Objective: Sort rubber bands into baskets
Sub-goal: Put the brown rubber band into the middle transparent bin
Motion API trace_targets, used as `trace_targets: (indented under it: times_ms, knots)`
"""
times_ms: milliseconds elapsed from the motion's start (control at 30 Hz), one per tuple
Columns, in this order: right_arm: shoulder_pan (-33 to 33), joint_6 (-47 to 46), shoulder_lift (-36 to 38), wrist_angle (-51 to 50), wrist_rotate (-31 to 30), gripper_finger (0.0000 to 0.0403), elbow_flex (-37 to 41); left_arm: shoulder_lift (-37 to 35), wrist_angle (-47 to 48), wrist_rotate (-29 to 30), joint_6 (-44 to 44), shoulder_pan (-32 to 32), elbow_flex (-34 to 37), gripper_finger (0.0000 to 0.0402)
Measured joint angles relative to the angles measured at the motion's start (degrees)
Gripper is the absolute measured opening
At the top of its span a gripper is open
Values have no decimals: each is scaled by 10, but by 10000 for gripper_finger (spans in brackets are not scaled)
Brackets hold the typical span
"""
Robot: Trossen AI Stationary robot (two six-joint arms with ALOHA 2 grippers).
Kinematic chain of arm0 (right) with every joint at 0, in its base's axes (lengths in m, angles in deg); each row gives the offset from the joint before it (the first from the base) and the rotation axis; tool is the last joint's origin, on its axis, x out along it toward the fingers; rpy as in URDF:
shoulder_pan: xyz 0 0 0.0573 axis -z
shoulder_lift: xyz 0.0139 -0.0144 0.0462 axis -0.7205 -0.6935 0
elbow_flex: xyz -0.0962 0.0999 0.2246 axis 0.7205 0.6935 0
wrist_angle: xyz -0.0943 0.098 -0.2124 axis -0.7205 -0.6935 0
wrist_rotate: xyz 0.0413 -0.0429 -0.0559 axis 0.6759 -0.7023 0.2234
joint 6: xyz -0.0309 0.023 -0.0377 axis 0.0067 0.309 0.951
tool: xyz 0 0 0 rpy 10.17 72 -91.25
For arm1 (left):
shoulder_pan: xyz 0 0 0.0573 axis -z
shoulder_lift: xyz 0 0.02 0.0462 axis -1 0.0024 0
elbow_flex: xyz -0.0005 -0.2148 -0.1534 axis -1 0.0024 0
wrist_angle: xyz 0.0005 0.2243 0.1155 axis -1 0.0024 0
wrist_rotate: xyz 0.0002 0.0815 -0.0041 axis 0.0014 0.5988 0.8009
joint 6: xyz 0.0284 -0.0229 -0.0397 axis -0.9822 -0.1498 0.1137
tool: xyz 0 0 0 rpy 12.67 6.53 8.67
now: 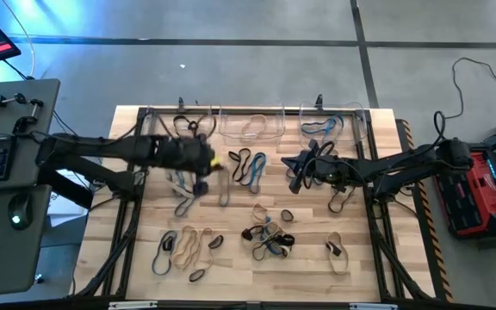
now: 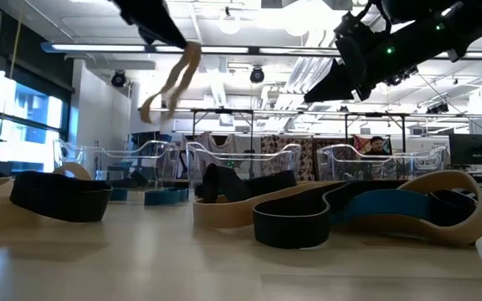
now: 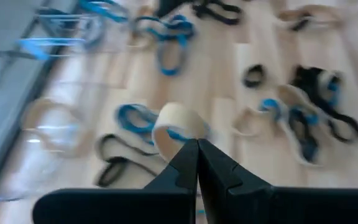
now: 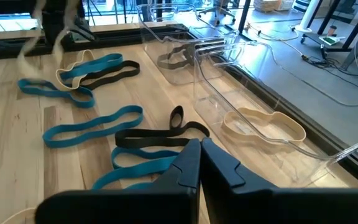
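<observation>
Two grippers, both with jaws pressed together. The left gripper point(image 3: 197, 152) is pinched on a tan rubber band point(image 2: 170, 84); in the low view the band hangs limp from it, high above the tabletop point(image 1: 308, 263), long axis near vertical. In the high view this gripper point(image 1: 203, 159) sits over the left half of the tabletop, well short of the far edge. The right gripper point(image 4: 199, 155) is closed on nothing that I can see; it hovers point(image 1: 298, 165) right of centre, over loose blue and black bands point(image 4: 135, 140). Three clear baskets stand in a row along the far edge: left basket point(image 1: 149, 120), middle basket point(image 1: 274, 129) with tan bands lying in it, right basket point(image 1: 360, 125) with blue ones. Loose bands lie across the rest of the tabletop: a blue-and-black pair point(image 1: 248, 166) between the arms, a mixed cluster point(image 1: 267, 234) toward the near edge, and tan loops point(image 1: 192, 245) near the near-left corner. Judgement: the held tan band belongs with the tan ones, so the coming move turns on the middle basket lying beyond and to the right of the left gripper's jaws. The left arm is the nearer and already loaded. Since the band dangles well below the jaws, its tail could catch the basket wall unless carried over high.
</observation>
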Motion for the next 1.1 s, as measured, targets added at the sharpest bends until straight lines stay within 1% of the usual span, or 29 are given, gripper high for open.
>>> trace_targets:
  times_ms: [133, 367, 600, 900, 1100]
  knots:
    - [0, 2, 0, 3, 0, 0, 0, 27, -7, -4, -47, -62, -34, 0]
    - [0, 8, 0, 8, -1, 0, 0, 114, -27, -70, -113, -157, -116, 0]
    - [0, 13, 0, 8, -3, 0, 0, 203, -30, -76, -159, -226, -188, 0]
    - [0, 13, 0, 8, -3, 0, 0, 300, -54, -76, -191, -289, -225, 0]
    - [0, 13, 0, 8, -3, 0, 0, 344, -85, -82, -192, -316, -227, 0]
